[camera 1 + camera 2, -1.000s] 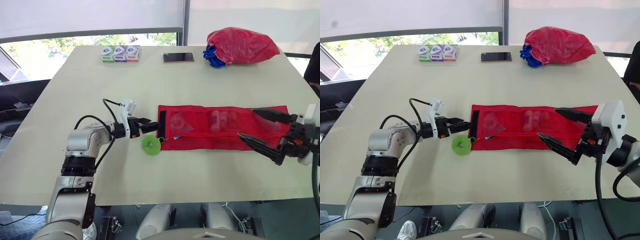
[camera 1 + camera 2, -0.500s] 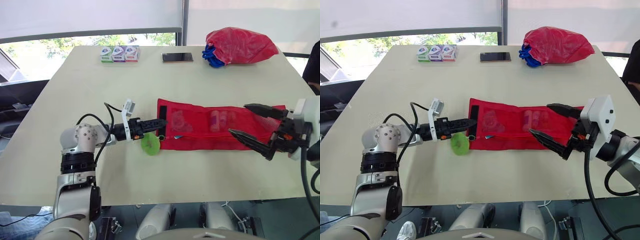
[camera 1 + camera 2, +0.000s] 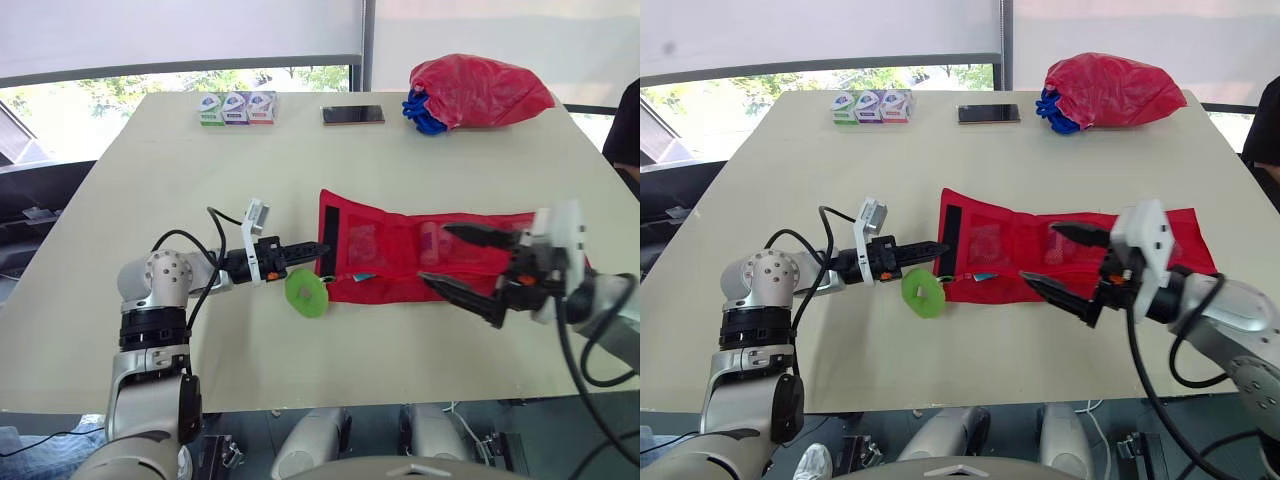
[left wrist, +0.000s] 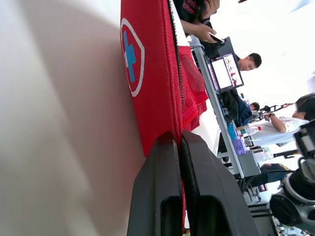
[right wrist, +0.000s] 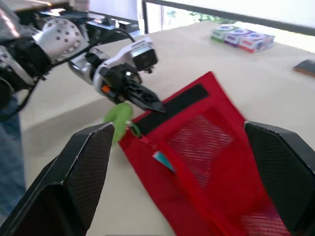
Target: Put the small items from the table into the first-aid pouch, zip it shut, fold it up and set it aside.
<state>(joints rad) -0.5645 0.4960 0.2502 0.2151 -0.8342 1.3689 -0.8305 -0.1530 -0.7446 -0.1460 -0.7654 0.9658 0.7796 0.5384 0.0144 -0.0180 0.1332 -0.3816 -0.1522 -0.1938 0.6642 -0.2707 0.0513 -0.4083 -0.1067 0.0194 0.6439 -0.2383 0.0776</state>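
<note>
At the table's (image 3: 300, 160) middle lies the pouch (image 3: 385, 250), small items showing through its mesh. The left gripper (image 3: 318, 249) is clenched on its left edge, just beside the green ring (image 3: 306, 291). The right gripper (image 3: 435, 253) hangs spread over the pouch's middle. The pinch looks thin: a rightward tug could pull the fabric free, and the spread fingers could snag the mesh.

The pouch (image 3: 395, 262) is a long red mesh strip, unfolded across the table from left to right, its left end lifted off the table. A black band (image 3: 326, 232) crosses its left end, where the left gripper (image 4: 178, 140) pinches the fabric between closed fingers. A green disc (image 3: 306, 292) lies at that corner. Small items (image 3: 432, 240) show through the mesh pockets. One face bears a white badge (image 4: 131, 56) with a blue cross.
</note>
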